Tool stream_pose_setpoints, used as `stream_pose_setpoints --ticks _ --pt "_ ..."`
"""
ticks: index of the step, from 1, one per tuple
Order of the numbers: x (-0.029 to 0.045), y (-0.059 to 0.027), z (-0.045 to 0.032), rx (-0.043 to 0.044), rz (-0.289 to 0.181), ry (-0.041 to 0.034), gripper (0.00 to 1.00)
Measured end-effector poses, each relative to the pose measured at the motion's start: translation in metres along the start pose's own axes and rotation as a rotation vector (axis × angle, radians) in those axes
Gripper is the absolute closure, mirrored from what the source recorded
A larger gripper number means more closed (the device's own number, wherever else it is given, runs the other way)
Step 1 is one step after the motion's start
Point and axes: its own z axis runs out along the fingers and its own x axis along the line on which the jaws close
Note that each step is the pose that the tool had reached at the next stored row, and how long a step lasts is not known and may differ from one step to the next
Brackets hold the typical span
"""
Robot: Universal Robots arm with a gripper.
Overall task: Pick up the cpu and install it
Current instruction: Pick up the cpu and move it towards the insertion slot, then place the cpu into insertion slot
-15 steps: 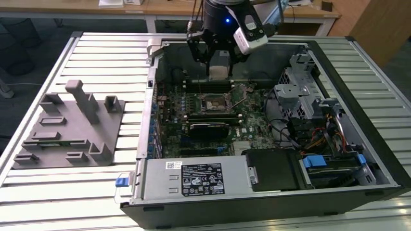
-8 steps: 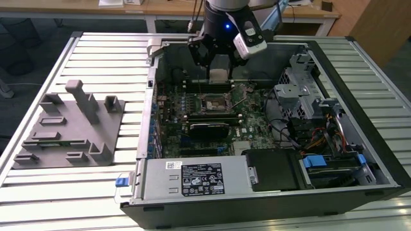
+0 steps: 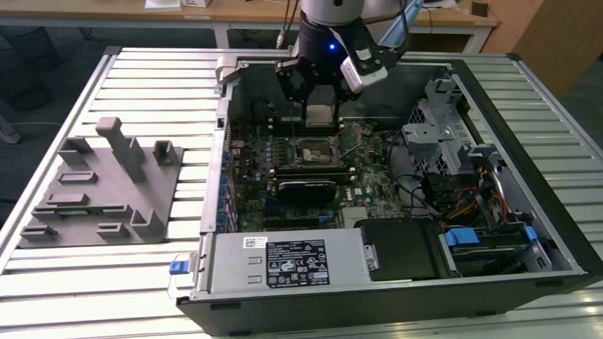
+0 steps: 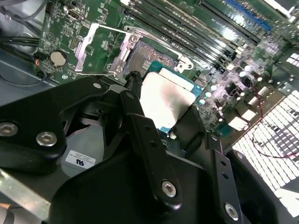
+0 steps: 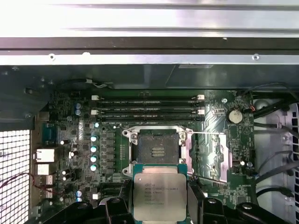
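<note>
My gripper [image 3: 320, 116] hangs inside the open computer case, shut on the cpu [image 3: 320, 115], a small flat square chip with a silvery top. Both wrist views show the cpu [image 5: 160, 196] [image 4: 166, 99] clamped between the black fingers [image 4: 140, 135]. It hovers above the motherboard [image 3: 372, 176], just beside the open socket [image 5: 158, 150], whose metal load plate [image 5: 212, 154] is flipped open to one side. In the exterior view the socket [image 3: 314, 152] lies directly below and slightly in front of the gripper.
The case [image 3: 217, 141] lies open on a slatted metal table [image 3: 141, 78]. A grey plastic holder block [image 3: 99, 187] with posts stands at the exterior view's left. Memory slots [image 5: 147, 105], a drive cage [image 3: 443, 113], cables [image 3: 471, 205] and a power supply [image 3: 282, 265] surround the socket.
</note>
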Motion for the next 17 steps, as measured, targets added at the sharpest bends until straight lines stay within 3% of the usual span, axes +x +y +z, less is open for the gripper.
stream_pose_setpoints --ticks 10,17 --pt "0.0004 0.0040 0.0179 -0.0002 -0.014 0.0019 0.46" --pt "0.0004 0.0040 0.0187 -0.0001 -0.014 0.0020 0.46"
